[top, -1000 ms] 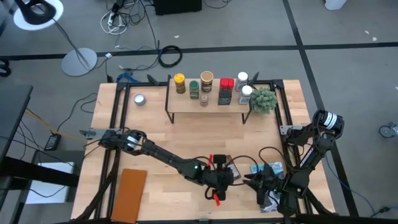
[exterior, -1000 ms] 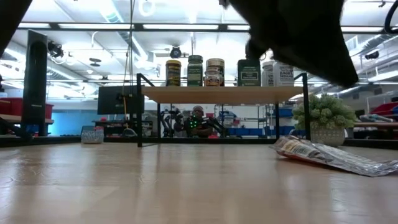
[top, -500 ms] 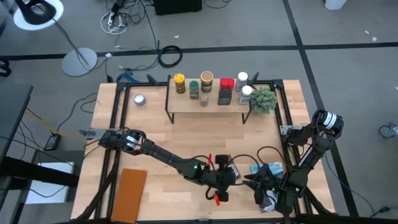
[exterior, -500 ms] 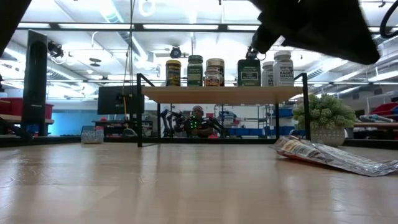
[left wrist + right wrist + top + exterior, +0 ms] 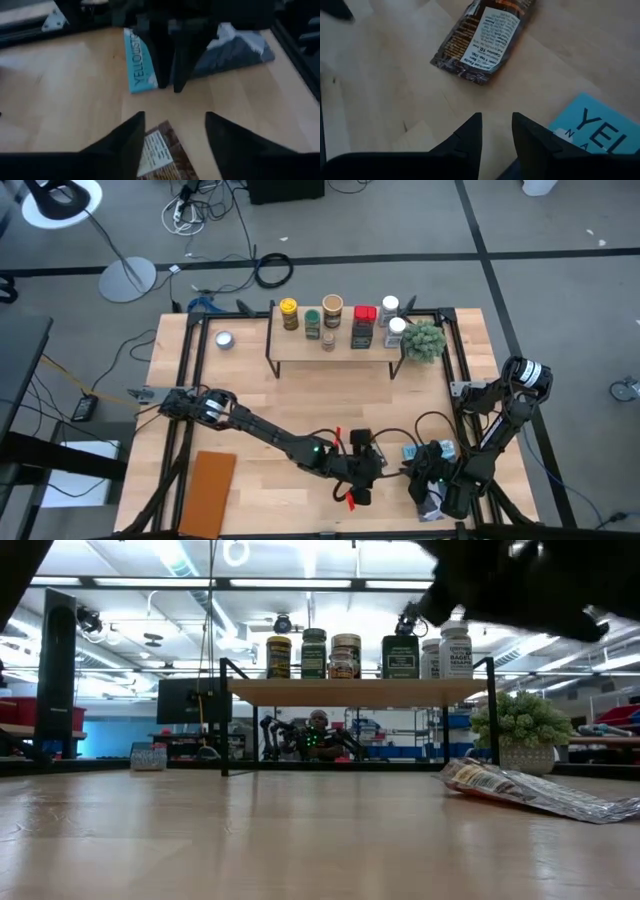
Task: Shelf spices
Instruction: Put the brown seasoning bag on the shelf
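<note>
Near edge, centre-right of the table: left gripper poised just above the flat brown packet, fingers spread apart, nothing between them; packet directly below and slightly behind the fingertips, its long axis running roughly along the gripper's line of sight, so pinching across the short width judged the likely approach. Right gripper just to the right, above the left edge of the blue-and-white book, fingers only slightly parted and empty; packet well ahead of those fingers, so left arm judged the nearer one for the pick. Packet: thin crinkled foil-like film, glossy, white printed label on the upper face, lying flat on the wood; limp and low, likely hard to get under and prone to slip or fold. Book: rigid, smooth cover, pale blue with dark lettering. Near left: flat brown board. Far centre: shelf, light plank on thin black legs, carrying the spices, upright cylindrical and squared jars with yellow, green, tan, red and white tops, standing close together. Far left: small round silver tin. Far right, beside the shelf: small green plant
</note>
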`<action>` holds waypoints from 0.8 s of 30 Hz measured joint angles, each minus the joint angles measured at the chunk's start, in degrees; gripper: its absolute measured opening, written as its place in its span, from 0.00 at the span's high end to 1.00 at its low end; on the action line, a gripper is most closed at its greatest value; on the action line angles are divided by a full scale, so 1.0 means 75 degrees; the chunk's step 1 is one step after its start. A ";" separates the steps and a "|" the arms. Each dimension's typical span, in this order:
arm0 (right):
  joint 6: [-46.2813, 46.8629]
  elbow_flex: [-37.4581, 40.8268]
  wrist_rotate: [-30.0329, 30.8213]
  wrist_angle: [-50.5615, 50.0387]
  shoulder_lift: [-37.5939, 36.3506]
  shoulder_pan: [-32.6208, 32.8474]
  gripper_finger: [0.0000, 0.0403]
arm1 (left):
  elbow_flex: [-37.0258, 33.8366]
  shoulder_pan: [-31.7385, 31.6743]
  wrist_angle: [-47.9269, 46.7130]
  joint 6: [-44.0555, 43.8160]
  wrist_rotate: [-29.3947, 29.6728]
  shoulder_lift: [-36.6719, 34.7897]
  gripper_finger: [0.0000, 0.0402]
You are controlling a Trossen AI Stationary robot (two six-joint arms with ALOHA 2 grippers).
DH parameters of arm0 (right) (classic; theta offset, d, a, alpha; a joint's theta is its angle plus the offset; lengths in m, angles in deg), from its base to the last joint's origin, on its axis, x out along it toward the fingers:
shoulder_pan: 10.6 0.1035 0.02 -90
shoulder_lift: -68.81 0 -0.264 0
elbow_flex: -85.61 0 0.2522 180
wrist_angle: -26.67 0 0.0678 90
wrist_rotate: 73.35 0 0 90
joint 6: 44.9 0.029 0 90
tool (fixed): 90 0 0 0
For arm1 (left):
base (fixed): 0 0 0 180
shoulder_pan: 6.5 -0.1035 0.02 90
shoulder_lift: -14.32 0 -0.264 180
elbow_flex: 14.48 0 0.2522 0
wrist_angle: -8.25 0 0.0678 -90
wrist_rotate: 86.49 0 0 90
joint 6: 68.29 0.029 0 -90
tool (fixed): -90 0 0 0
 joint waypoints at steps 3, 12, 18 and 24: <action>0.0003 -0.0001 -0.0003 0.0004 -0.0001 -0.0001 0.74 | -0.0004 0.0000 0.0406 0.0007 0.0045 0.0309 0.37; -0.0019 -0.0001 -0.0006 -0.0044 0.0000 0.0000 0.74 | -0.0012 -0.0031 0.1133 -0.0426 0.0341 0.0906 0.25; -0.0055 0.0000 0.0029 -0.0067 0.0000 0.0000 0.74 | -0.0006 -0.0103 0.1367 -0.0770 0.0528 0.1353 0.27; -0.0055 0.0000 0.0038 -0.0070 0.0000 0.0000 0.74 | -0.0006 -0.0082 0.1440 -0.0809 0.0663 0.1578 0.27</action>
